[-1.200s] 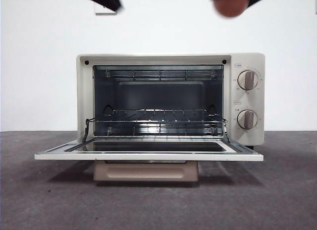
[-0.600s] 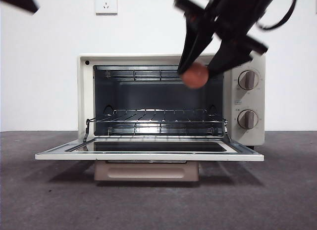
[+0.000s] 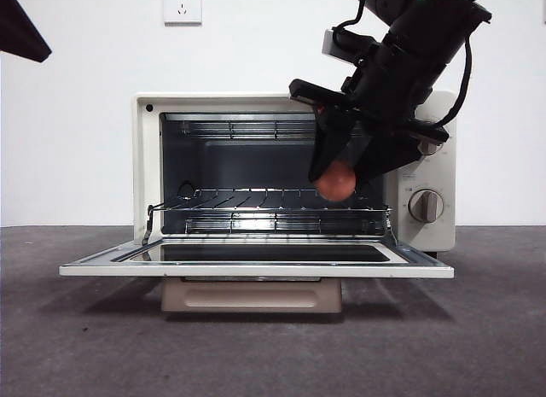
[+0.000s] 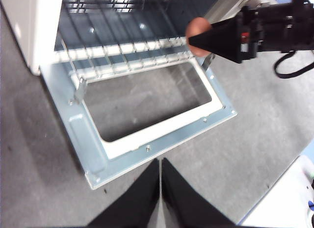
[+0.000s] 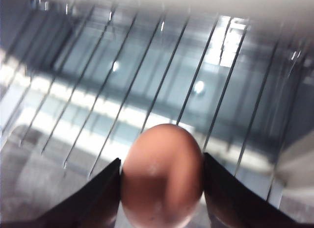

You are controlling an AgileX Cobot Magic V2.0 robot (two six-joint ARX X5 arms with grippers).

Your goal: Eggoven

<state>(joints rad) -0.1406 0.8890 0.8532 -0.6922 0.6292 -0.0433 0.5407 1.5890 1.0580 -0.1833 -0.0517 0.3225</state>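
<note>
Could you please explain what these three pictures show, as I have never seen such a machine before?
This is a two-armed robot at a table. The front picture looks level across the grey tabletop at a cream boxy toaster oven with its glass door folded down. The other two pictures come from cameras on each arm's wrist. The right gripper pinches a small smooth orange-brown egg just above the oven's wire rack; its wrist picture shows the egg close up between two black jaws. The left gripper, jaws together and empty, waits high off to the left of the open door, looking down.

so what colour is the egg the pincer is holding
Orange-brown, smooth; the egg shows best in the right wrist view, clamped in the right pincer.
</note>
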